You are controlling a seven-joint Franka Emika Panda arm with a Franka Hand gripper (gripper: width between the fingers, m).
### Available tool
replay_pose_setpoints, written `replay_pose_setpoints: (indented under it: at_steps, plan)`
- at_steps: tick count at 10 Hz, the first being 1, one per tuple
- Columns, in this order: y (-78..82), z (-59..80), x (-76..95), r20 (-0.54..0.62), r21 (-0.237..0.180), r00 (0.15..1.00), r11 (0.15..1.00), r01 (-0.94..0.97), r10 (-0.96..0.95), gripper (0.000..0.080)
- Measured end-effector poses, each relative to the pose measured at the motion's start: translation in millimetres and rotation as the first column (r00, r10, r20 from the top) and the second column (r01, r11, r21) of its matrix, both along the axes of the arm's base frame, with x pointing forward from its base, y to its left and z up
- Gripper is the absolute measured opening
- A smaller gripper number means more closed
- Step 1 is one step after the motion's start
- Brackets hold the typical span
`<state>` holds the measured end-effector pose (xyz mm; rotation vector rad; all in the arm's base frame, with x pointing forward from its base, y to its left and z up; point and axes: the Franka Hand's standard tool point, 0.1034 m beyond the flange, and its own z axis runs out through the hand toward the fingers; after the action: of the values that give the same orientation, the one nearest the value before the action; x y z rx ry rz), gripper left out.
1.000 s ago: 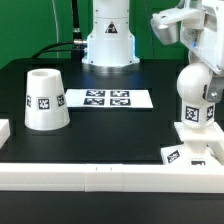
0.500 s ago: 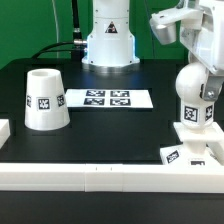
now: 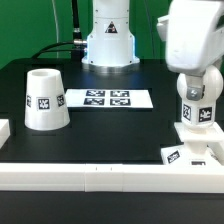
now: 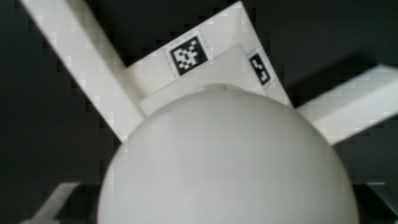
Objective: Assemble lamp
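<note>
The white round-topped bulb stands upright on the low square base block at the exterior view's right, close to the front rail. My gripper has come down over the bulb's top, and its body hides the top of the dome. In the wrist view the bulb fills the picture, with the tagged base beneath it. My gripper straddles the bulb, with the jaws closed on it. The tapered shade stands apart at the exterior view's left.
The marker board lies flat mid-table in front of the arm's pedestal. The long white rail runs along the front edge, and in the wrist view it passes close by the base. A small white block sits at the left edge.
My gripper has turned in place over the bulb's top. The bulb has turned in place; the base and shade have not moved.
</note>
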<state>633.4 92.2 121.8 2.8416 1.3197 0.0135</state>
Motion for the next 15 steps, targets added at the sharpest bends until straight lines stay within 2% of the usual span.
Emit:
replay_pose_setpoints:
  at_steps: [1,4,10,11,12,15]
  plan:
    - [1.4,-0.2,0.6,0.001,0.002,0.992,0.992,0.123,-0.123,0.0577]
    - [0.7,-0.2,2.3,0.0,0.01,0.959,0.959,0.284,-0.284,0.0577]
    - [-0.9,-0.3,2.5,-0.003,0.014,0.786,0.785,0.619,-0.619,0.0577]
    - [-1.4,-0.4,2.5,-0.006,0.015,0.724,0.724,0.689,-0.689,0.0577]
    - [-4.7,-1.8,2.2,-0.017,0.023,0.596,0.596,0.803,-0.803,0.0577]
    - [-8.7,-1.9,2.5,-0.06,0.026,0.327,0.326,0.945,-0.943,0.0577]
